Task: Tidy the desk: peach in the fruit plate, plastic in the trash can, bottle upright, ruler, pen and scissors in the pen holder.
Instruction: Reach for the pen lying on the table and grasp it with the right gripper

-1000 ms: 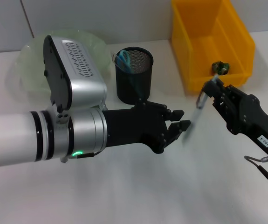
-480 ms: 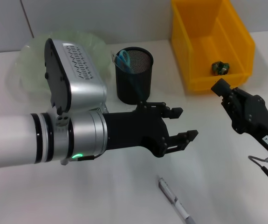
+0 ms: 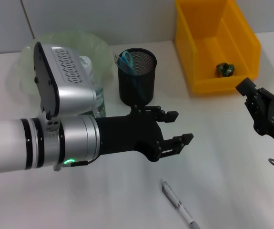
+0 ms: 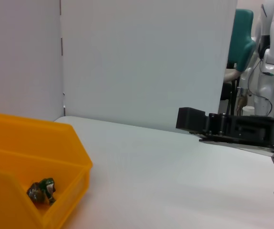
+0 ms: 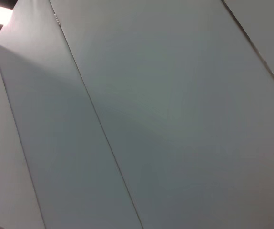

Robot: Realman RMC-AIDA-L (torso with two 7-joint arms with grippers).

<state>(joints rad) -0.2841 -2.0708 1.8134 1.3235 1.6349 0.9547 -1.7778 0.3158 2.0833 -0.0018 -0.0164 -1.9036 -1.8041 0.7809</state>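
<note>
Reaching across the white desk [image 3: 222, 157], your left gripper [image 3: 175, 128] hovers with its black fingers spread apart and nothing between them. You can see the grey-and-white pen [image 3: 178, 205] lying flat on the desk, nearer you than that gripper and clear of it, slanting toward the near edge. Just beyond the gripper stands the black mesh pen holder [image 3: 137, 76] with the blue-handled scissors [image 3: 126, 60] upright inside. Your right gripper [image 3: 247, 88] sits at the right, in front of the orange plastic bin [image 3: 208, 86]; it is closed. A crumpled green plastic scrap [image 3: 225, 69] lies in that bin. Behind your left arm, the pale green fruit plate [image 3: 27, 62] shows partly
</note>
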